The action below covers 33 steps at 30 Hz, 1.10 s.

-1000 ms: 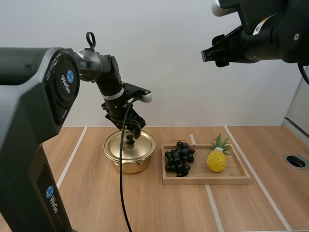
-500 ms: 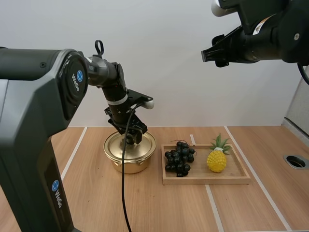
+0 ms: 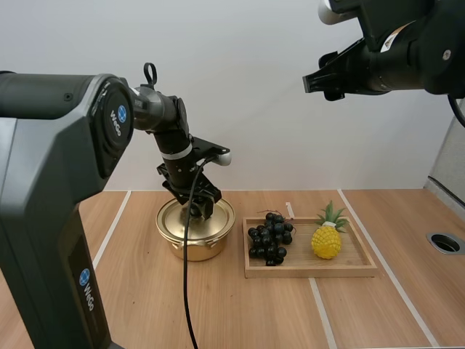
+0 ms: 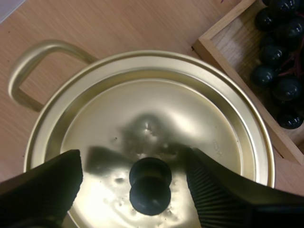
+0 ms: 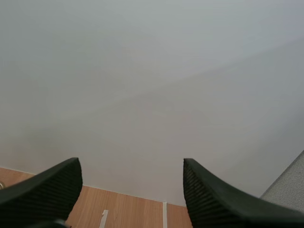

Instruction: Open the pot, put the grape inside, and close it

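Observation:
A golden pot [image 3: 195, 231] stands on the table with its lid [image 4: 152, 128] on. My left gripper [image 3: 197, 206] hangs open just over the lid, one finger on each side of the black knob [image 4: 150, 184] without touching it. A bunch of dark grapes [image 3: 270, 238] lies at the left end of a wooden tray [image 3: 363, 266], right of the pot; the grapes [image 4: 278, 57] also lie beside the pot in the left wrist view. My right gripper [image 3: 317, 81] is held high at the upper right, open, facing the wall.
A toy pineapple [image 3: 327, 235] stands in the tray's right half. White tape lines [image 3: 109, 236] cross the table. A round hole [image 3: 445, 243] is set in the table at the far right.
My left gripper came down and slightly right onto the lid's knob over the last second, then held almost still. The right arm has not moved.

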### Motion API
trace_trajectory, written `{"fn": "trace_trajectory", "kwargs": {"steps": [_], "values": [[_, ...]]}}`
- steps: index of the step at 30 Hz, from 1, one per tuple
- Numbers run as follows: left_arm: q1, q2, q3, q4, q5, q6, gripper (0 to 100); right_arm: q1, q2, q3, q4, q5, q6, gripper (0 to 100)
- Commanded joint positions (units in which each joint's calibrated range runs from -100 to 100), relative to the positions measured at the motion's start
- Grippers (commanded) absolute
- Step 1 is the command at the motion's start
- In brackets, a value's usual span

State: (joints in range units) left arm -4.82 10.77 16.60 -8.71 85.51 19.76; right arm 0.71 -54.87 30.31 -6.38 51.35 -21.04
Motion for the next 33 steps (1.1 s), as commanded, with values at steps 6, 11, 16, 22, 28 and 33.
{"fn": "trace_trajectory", "kwargs": {"steps": [6, 11, 16, 22, 28, 33], "values": [[-0.19, 0.0, -0.5, 0.3, 5.2, -0.2, 71, -0.2, -0.2, -0.5, 0.1, 0.2, -0.4, 100], [-0.19, 0.0, -0.5, 0.4, 6.3, 0.1, 0, -0.2, -0.2, -0.5, 0.1, 0.2, -0.4, 100], [-0.19, 0.0, -0.5, 0.4, 6.3, -0.3, 0, -0.2, -0.2, -0.5, 0.1, 0.2, -0.4, 100], [-0.19, -4.1, -0.9, 0.4, 6.4, -0.8, 0, -0.2, -0.2, -0.5, 0.1, 0.2, -0.4, 100], [-0.12, -13.8, -4.4, 0.4, 6.3, -1.3, 0, -0.2, -0.2, -0.5, 0.3, 0.2, -0.4, 100], [-0.12, -24.5, -7.6, -0.2, 0.6, -1.6, 0, -0.2, -0.2, -0.5, 0.5, 0.9, -0.4, 100]]}}
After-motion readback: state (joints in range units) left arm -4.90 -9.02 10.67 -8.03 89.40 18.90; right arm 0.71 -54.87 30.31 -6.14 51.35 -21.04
